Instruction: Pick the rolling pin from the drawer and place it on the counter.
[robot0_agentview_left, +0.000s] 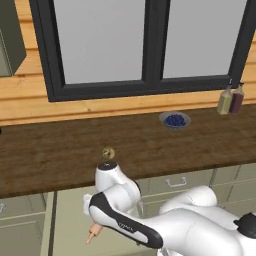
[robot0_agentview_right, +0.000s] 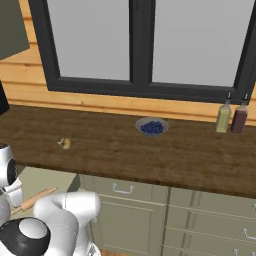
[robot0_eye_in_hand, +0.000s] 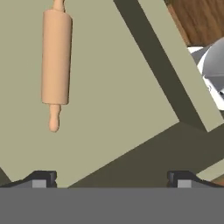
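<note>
Gripper (robot0_eye_in_hand: 111, 178), fingers spread and empty, is hovering over the drawer (robot0_eye_in_hand: 113, 109); it should be centring on the rolling pin (robot0_eye_in_hand: 56, 57) barrel, straddling its width.

A glossy white arm (robot0_agentview_left: 150, 215) of rounded segments with dark joint bands, grey end caps and small dark fingertips (robot0_eye_in_hand: 41, 178)

Tan rolling pin (robot0_eye_in_hand: 56, 57), sage-green drawer (robot0_eye_in_hand: 113, 100), brown wood-grain counter (robot0_agentview_left: 60, 150).

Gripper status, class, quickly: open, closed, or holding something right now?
Gripper: open and empty, fingertips wide apart over the drawer; the rolling pin lies untouched inside it.
</note>
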